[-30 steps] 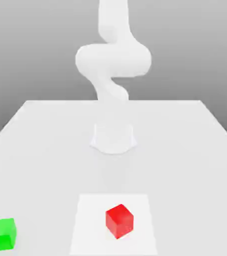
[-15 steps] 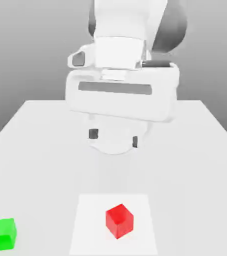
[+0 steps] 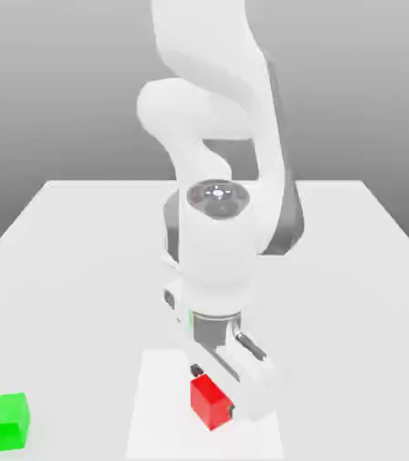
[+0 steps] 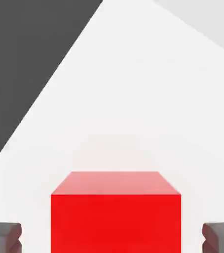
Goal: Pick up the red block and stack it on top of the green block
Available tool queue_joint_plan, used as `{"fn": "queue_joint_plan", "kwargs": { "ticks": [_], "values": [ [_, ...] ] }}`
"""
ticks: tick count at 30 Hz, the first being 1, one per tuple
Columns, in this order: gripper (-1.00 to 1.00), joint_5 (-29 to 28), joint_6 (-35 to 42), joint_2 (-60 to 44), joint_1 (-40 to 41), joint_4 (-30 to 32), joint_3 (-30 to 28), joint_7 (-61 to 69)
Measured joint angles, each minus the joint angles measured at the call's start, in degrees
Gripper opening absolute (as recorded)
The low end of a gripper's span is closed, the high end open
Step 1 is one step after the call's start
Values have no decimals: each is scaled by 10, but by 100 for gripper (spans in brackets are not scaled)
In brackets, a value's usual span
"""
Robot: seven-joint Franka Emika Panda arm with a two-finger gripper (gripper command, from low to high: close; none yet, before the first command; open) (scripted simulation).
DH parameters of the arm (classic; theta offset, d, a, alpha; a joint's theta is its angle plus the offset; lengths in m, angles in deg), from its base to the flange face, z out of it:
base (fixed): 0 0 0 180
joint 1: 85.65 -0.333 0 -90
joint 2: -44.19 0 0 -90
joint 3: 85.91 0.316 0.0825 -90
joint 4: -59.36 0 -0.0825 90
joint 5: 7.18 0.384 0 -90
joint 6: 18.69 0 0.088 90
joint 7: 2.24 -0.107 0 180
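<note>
Low over white table [image 3: 82,270], gripper [image 3: 213,391] pointing down, jaws apart, straddling red block [image 3: 210,401] without touching; green block [image 3: 4,421] well apart

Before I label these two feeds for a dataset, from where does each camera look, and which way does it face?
Exterior view: off the arm, raised, looking down across the white table at the arm's front; it shows the arm, the tool around the red block, and the green block at its lower left.
Hand view: on the hand, looking along the tool at the red block, which lies between the fingertips, with visible gaps on both sides.
Shared: the red block, the tool, the table.
</note>
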Motion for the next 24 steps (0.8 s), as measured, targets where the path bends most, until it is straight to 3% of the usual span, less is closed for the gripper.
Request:
{"fn": "queue_joint_plan", "kwargs": {
  "ticks": [5,11,20,24],
  "values": [
    [-100,-1,-2,-1,0,0,0,-1],
    [-100,60,89,100,26,9,26,50],
    [-100,98,187,58,166,-132,-78,186],
    [-100,112,144,-28,204,-175,-96,219]
  ]
}}
